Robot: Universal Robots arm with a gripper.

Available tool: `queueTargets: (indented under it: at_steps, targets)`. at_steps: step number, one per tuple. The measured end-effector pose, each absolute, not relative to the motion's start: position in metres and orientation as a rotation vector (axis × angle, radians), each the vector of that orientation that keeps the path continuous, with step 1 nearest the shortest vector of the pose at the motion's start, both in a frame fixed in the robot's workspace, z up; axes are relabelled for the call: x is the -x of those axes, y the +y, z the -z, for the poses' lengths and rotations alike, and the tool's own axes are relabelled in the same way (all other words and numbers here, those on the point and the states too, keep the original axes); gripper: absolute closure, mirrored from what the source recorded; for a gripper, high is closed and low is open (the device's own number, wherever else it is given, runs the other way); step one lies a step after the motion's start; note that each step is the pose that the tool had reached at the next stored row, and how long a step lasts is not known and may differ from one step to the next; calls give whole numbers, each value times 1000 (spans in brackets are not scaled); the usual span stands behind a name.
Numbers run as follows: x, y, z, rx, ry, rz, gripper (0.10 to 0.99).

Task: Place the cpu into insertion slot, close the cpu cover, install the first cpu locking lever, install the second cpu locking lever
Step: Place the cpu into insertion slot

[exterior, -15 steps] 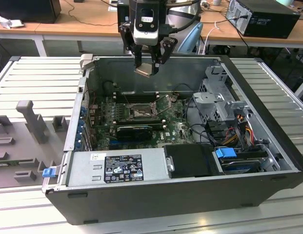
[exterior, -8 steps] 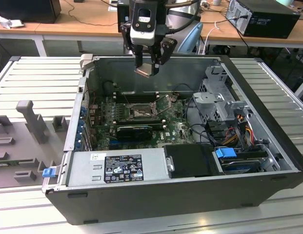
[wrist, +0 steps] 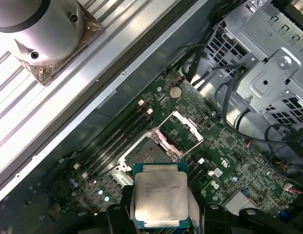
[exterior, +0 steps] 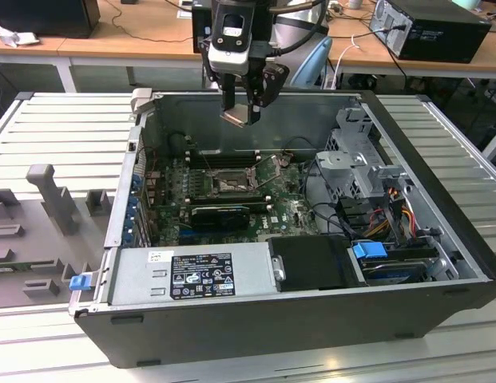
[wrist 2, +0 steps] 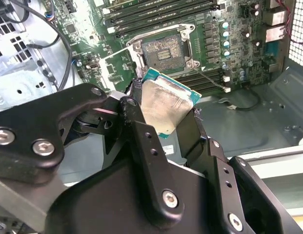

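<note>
My gripper hangs above the open computer case, shut on the cpu, a flat square chip with a silver top and a green rim. The chip is pinched by its edges between the black fingers in both wrist views: cpu, cpu. Well below it, on the green board, lies the insertion slot, uncovered, with its dark centre showing. The cpu cover, a metal frame with a square window, stands swung open beside the slot. A thin lever sticks out next to the slot.
Long black memory slots run behind the socket and a black card lies in front of it. A power supply fills the case's near side. A metal drive cage with cables stands on the exterior view's right. Case walls surround the board.
</note>
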State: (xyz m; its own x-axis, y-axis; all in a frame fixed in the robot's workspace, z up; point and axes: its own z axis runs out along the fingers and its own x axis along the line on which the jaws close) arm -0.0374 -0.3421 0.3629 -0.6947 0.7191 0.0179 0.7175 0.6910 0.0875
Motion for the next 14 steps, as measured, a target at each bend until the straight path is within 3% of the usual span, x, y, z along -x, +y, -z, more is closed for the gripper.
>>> queueTargets:
  at_steps: [14]
  targets:
    - [37,-342,-355,-1327,2821,-133,561]
